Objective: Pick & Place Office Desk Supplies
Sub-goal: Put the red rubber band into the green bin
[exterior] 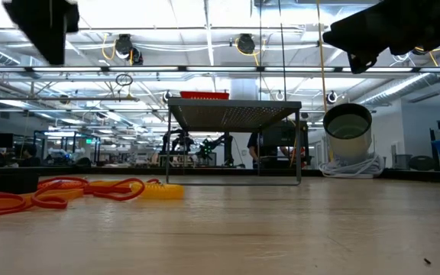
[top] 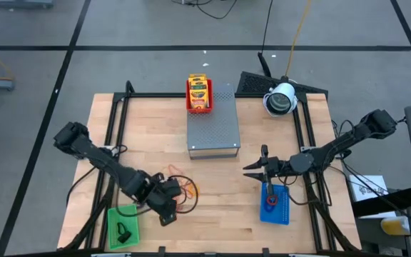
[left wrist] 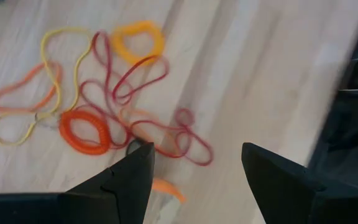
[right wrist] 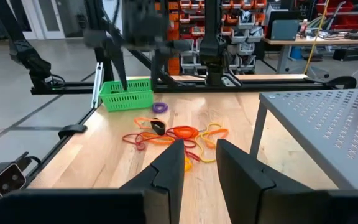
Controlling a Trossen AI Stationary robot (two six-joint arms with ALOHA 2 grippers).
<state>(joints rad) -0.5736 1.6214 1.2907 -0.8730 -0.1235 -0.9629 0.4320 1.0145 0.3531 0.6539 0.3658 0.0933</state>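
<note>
Hovering spread over the bands (left wrist: 104, 106), left claw (top: 164, 207) sits nearest, just beside the green tray (top: 116, 216); right claw (top: 259, 170) part-closed, apparently empty.

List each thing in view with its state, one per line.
Left hand: open, empty, above the rubber bands.
Right hand: fingers slightly apart, empty, above the blue tray.
Rubber bands: tangled, loose on the table.
Crayon packets: lying in the red tray.
Green tray: holds one dark clip.
Blue tray: holds a red band.
</note>
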